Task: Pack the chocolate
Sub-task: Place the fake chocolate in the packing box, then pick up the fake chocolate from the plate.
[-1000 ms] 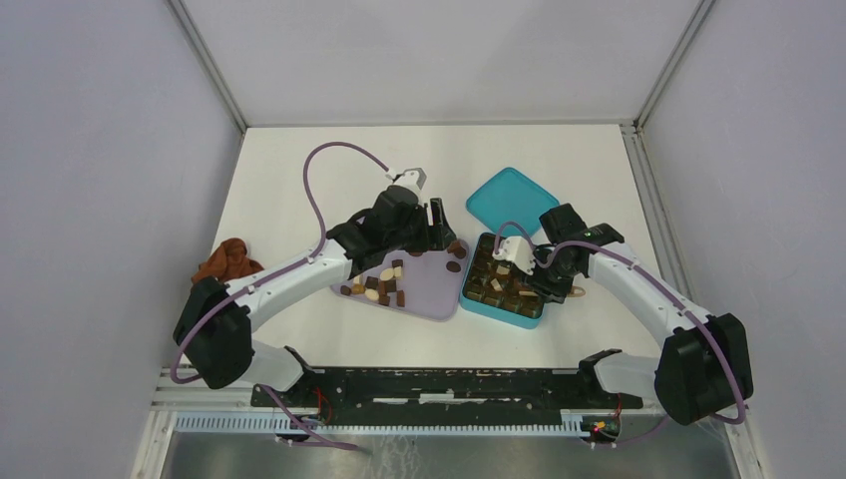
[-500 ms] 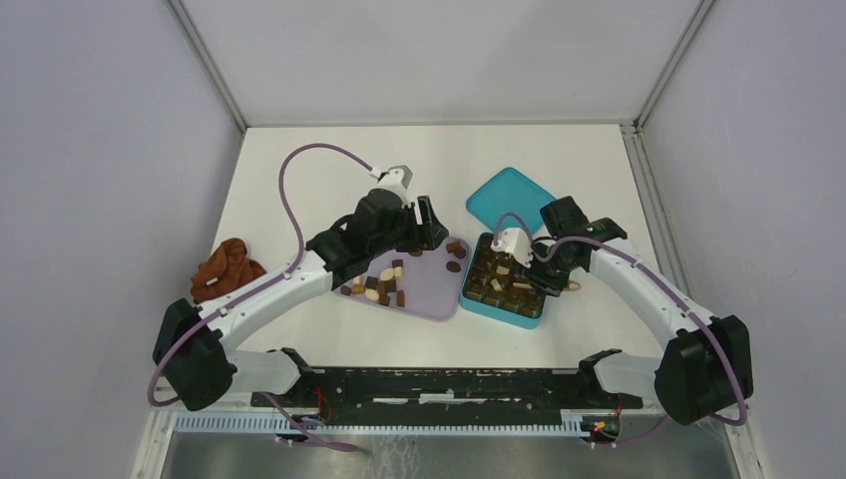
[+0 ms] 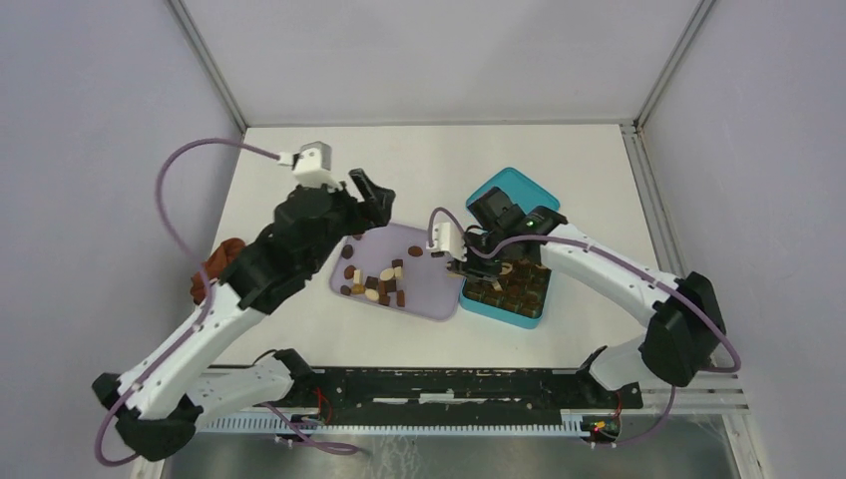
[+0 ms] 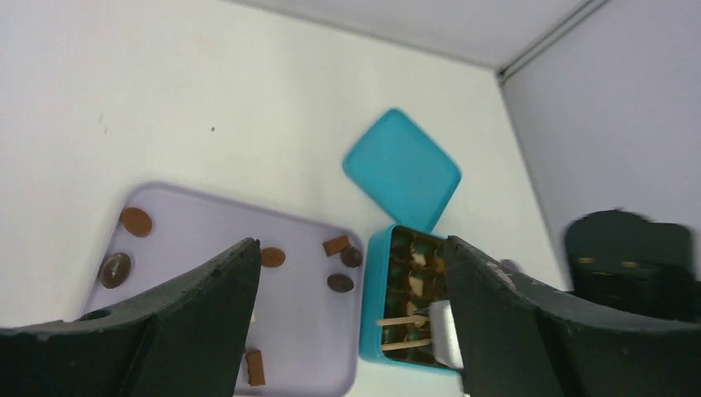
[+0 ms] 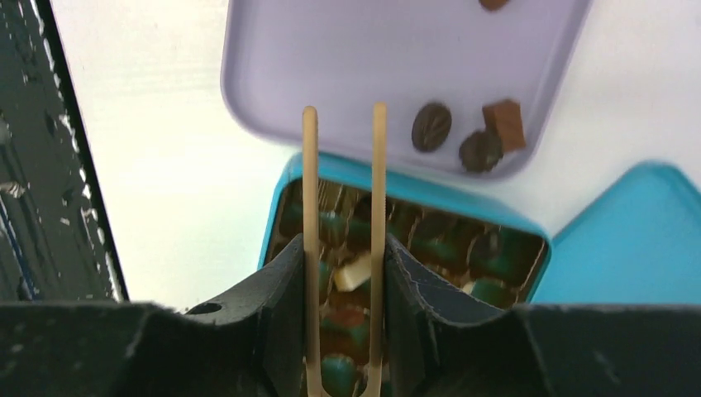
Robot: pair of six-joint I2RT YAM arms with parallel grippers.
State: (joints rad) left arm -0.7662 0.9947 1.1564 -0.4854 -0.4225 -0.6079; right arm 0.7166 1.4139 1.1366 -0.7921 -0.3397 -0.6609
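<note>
Teal box [image 3: 502, 315], top view: part-filled, lid [image 3: 519, 192] behind it. Loose chocolate [image 3: 377, 284] on lilac tray [image 3: 429, 291], mid desk [image 3: 429, 160]. L tool [image 3: 371, 192] has lifted clear of tray; R tool [image 3: 467, 263] swung from box to tray edge.
L wrist: jaws wide, empty.
R wrist: tool clamped on wooden tongs [image 5: 310, 190], tips apart, empty; prob. next pick due.

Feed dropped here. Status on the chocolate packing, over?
Left end effector open, empty. Right end effector shut on wooden tongs, over teal box edge. Many chocolate pieces on lavender tray. Nothing blocking.
</note>
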